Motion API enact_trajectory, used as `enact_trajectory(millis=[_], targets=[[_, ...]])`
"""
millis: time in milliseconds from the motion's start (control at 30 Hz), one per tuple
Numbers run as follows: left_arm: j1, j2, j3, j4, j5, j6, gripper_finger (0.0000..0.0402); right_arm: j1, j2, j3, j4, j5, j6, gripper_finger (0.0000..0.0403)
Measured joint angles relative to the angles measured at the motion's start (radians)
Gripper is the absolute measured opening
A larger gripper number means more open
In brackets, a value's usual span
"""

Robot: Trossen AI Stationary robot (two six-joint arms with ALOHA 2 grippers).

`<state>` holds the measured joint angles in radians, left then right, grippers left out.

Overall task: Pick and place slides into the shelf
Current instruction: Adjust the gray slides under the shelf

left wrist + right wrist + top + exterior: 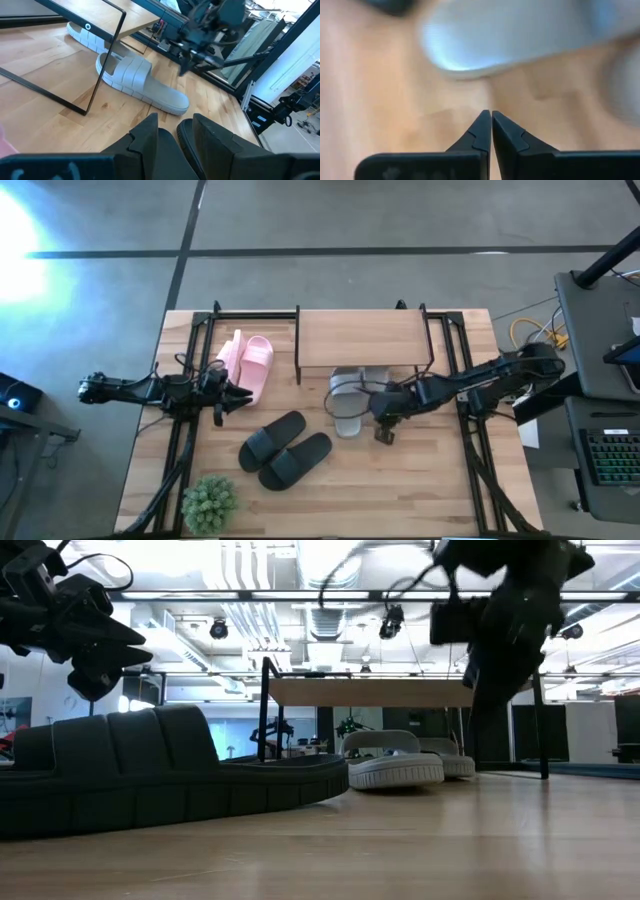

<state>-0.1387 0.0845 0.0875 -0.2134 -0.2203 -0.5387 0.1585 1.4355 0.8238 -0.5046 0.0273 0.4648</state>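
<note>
The shelf (360,338) stands at the table's far middle on thin black legs. Two light grey slides (352,395) lie soles down on the table, partly under the shelf's near edge, heels toward the near side. The pink slides (248,360) lie left of the shelf, and the black slides (285,452) lie near the table's middle. My right gripper (385,432) is shut and empty. It hangs tilted down just off the heel of the nearer grey slide (510,35), above the bare wood. My left gripper (240,395) waits beside the pink slides, slightly open (175,127) and empty.
A small green plant (210,502) stands at the near left corner. Black frame rails (180,440) run along both sides of the table. Bare wood lies along the near edge, right of the black slides.
</note>
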Motion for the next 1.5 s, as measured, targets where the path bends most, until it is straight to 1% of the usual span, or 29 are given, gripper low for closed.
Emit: enact_trajectory(millis=[67, 133, 233, 400, 600, 700, 767, 833, 900, 1000, 1067, 1133, 1233, 1300, 1333, 1500], targets=[[0.0, 0.0, 0.0, 0.001, 0.0, 0.0, 0.0109, 0.007, -0.009, 0.0, 0.033, -0.103, -0.031, 0.0009], [0.0, 0.0, 0.0, 0.002, 0.0, 0.0, 0.0109, 0.014, -0.002, 0.0, 0.062, -0.157, -0.052, 0.0009], [0.0, 0.0, 0.0, 0.003, 0.0, 0.0, 0.0109, 0.02, 0.04, 0.0, 0.128, -0.168, -0.071, 0.0009], [0.0, 0.0, 0.0, 0.003, 0.0, 0.0, 0.0109, 0.029, 0.152, 0.027, 0.238, -0.206, -0.07, 0.0009], [0.0, 0.0, 0.0, 0.003, 0.0, 0.0, 0.0109, 0.054, 0.267, 0.105, 0.251, -0.202, -0.123, 0.0009], [0.0, 0.0, 0.0, 0.004, 0.0, 0.0, 0.0109, 0.06, 0.293, 0.136, 0.254, -0.136, -0.152, 0.0008], [0.0, 0.0, 0.0, 0.004, 0.0, 0.0, 0.0109, 0.06, 0.311, 0.156, 0.258, -0.111, -0.16, 0.0009], [0.0, 0.0, 0.0, 0.004, 0.0, 0.0, 0.0109, 0.056, 0.326, 0.169, 0.251, -0.05, -0.159, 0.0008], [0.0, -0.001, 0.0, 0.004, 0.0, 0.0, 0.0109, 0.052, 0.341, 0.178, 0.248, 0.043, -0.15, 0.0008], [0.0, 0.0, 0.0, 0.004, 0.0, 0.0, 0.0109, 0.037, 0.356, 0.183, 0.226, 0.188, -0.091, 0.0008], [0.0, 0.0, 0.0, 0.004, 0.0, 0.0, 0.0109, 0.025, 0.359, 0.184, 0.228, 0.263, -0.068, 0.0008], [0.0, 0.001, 0.0, 0.004, 0.0, 0.0, 0.0109, 0.016, 0.359, 0.184, 0.227, 0.346, -0.065, 0.0008], [0.0, 0.0, 0.0, 0.004, 0.0, 0.0, 0.0109, 0.003, 0.359, 0.184, 0.226, 0.51, -0.069, 0.0008], [0.0, 0.0, 0.0, 0.004, 0.0, 0.0, 0.0109, -0.01, 0.359, 0.184, 0.217, 0.586, -0.073, 0.0008], [0.0, 0.0, 0.0, 0.004, 0.0, 0.0, 0.0109, -0.016, 0.359, 0.184, 0.208, 0.602, -0.073, 0.0008], [0.0, 0.0, 0.0, 0.004, 0.0, 0.0, 0.0109, -0.033, 0.359, 0.184, 0.171, 0.605, -0.067, 0.0008]])
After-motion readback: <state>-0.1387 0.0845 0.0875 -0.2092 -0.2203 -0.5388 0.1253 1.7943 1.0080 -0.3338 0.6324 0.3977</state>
